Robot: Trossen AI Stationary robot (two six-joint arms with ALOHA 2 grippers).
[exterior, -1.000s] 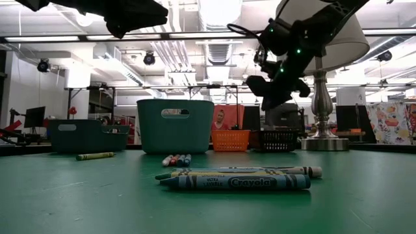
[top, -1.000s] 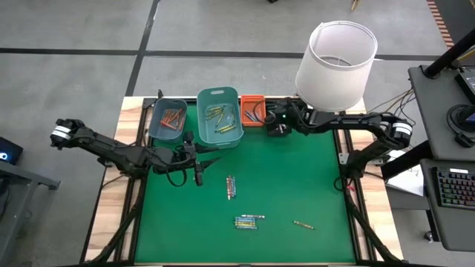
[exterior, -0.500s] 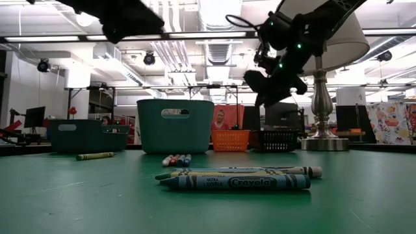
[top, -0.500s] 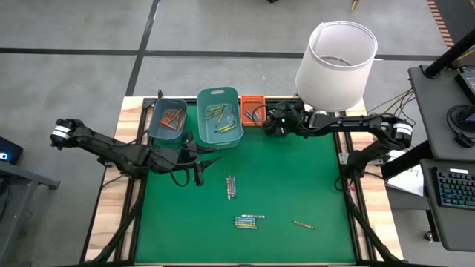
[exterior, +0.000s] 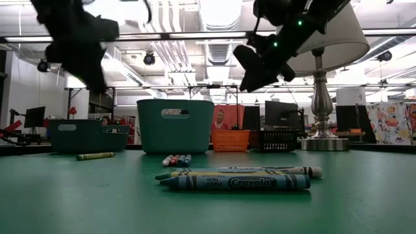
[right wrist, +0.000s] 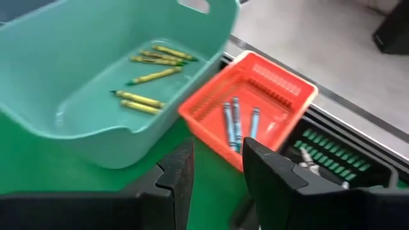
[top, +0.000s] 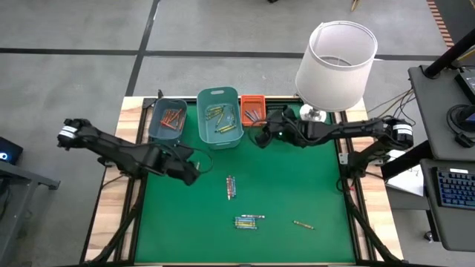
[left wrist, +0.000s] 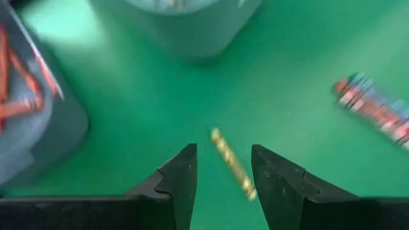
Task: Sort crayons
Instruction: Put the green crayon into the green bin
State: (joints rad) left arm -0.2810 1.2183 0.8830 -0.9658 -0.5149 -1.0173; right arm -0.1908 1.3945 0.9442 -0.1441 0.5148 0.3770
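Left gripper (left wrist: pixel 223 176), fingers spread, empty | yellow crayon (left wrist: pixel 232 163) just ahead, slanting across the gap | right gripper (right wrist: pixel 214 169), parted, by orange bin (right wrist: pixel 255 105)

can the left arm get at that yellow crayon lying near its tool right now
Probably yes. The left tool hangs with its fingers apart right over the yellow crayon, which lies alone on bare green mat. The grey bin and the teal bin stand off to the sides, so nothing blocks a descent.
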